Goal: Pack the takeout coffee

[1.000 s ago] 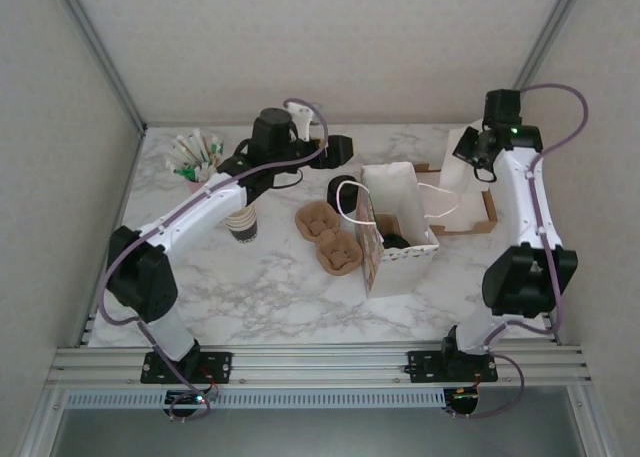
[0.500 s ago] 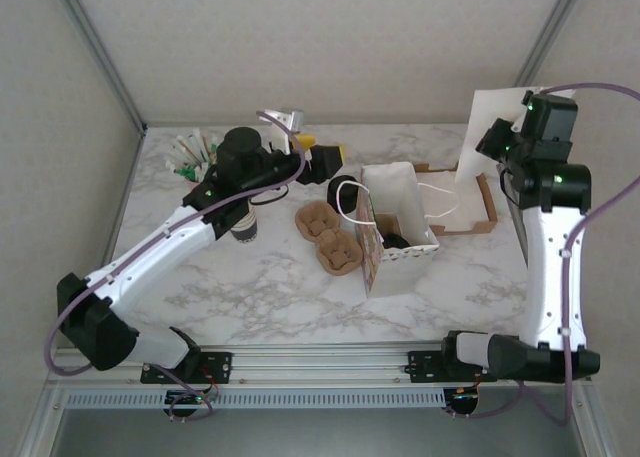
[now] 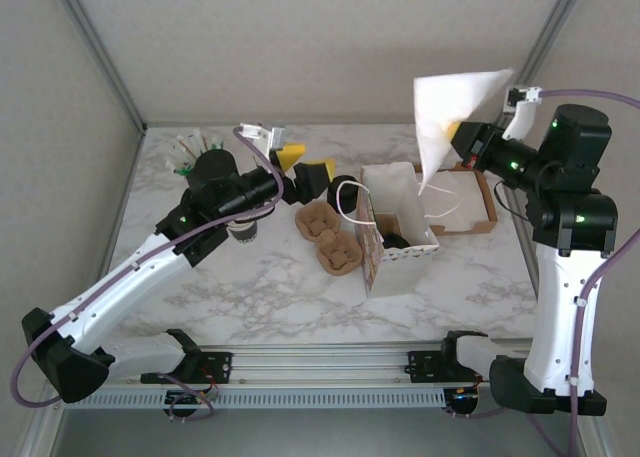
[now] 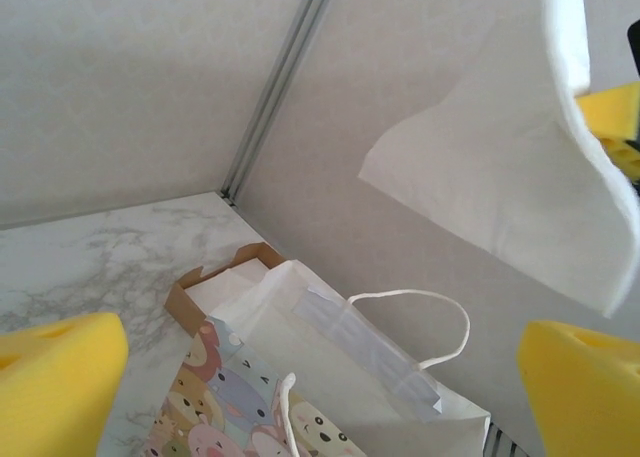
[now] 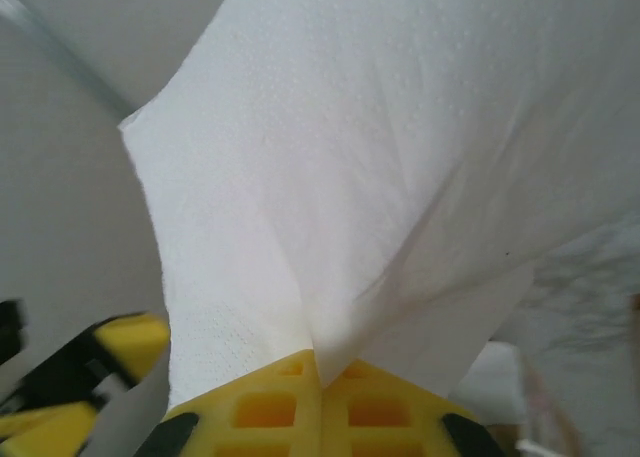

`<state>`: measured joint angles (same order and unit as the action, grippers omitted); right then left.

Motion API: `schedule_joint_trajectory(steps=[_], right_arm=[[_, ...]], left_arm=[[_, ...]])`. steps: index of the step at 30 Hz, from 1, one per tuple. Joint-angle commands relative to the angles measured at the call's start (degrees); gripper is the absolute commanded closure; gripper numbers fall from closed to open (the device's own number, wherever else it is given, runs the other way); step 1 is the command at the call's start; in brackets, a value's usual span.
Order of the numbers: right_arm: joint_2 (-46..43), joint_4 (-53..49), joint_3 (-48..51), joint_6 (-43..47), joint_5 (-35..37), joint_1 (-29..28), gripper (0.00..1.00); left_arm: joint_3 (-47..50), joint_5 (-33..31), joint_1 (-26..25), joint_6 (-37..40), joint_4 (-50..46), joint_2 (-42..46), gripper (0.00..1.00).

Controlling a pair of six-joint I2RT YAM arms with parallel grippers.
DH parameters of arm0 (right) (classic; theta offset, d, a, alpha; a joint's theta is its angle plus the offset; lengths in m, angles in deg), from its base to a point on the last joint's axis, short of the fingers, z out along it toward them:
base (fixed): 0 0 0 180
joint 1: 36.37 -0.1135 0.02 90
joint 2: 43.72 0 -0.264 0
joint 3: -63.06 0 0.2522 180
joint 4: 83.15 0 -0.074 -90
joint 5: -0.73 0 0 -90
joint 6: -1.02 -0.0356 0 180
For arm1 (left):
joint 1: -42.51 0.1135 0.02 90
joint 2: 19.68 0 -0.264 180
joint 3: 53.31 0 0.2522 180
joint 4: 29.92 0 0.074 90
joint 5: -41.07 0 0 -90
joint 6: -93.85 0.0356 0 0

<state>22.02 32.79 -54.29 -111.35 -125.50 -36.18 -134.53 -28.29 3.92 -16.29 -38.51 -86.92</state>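
White napkin (image 3: 455,107) hung pinched in the right end effector (image 3: 460,134), above the upright paper bag (image 3: 392,189). The takeout coffee (image 3: 397,242), seemingly the black lid beside that bag, lay below and leftward; the left end effector (image 3: 308,165) gaped empty nearby.

The left arm (image 3: 130,287) and the right arm (image 3: 556,307) share smooth white links joined by bulky black joint housings, where small green lights glow, and a thin lavender cable (image 3: 600,94) loops along each. The left gripper (image 3: 308,165) and the right gripper (image 5: 320,372) end in bright yellow pads (image 5: 270,407), the right pair moulded with square recesses.
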Motion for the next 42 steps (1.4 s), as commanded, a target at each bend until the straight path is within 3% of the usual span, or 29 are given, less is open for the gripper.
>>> schedule_joint_trajectory(steps=[1,8,12,27,42], right_arm=[[-0.92,1.02,0.91,-3.75,-15.56,-0.71,1.00],[1.14,-4.82,4.01,-2.94,-27.65,-1.63,1.00],[1.84,-6.57,7.36,-0.55,-28.35,-2.29,1.00],[5.50,-16.47,12.15,8.89,-12.47,-5.95,1.00],[1.41,-11.75,6.15,4.95,-13.40,-5.98,1.00]], left_arm=[[1.38,-0.70,-0.56,-0.07,1.73,2.49,0.00],[2.77,-0.66,-0.79,-0.85,2.46,3.61,0.00],[2.94,-0.56,-0.87,-1.13,2.68,3.18,0.00],[2.51,-0.70,-1.05,-0.53,1.99,1.74,0.00],[2.38,-1.85,-1.05,-0.43,1.79,0.36,0.00]])
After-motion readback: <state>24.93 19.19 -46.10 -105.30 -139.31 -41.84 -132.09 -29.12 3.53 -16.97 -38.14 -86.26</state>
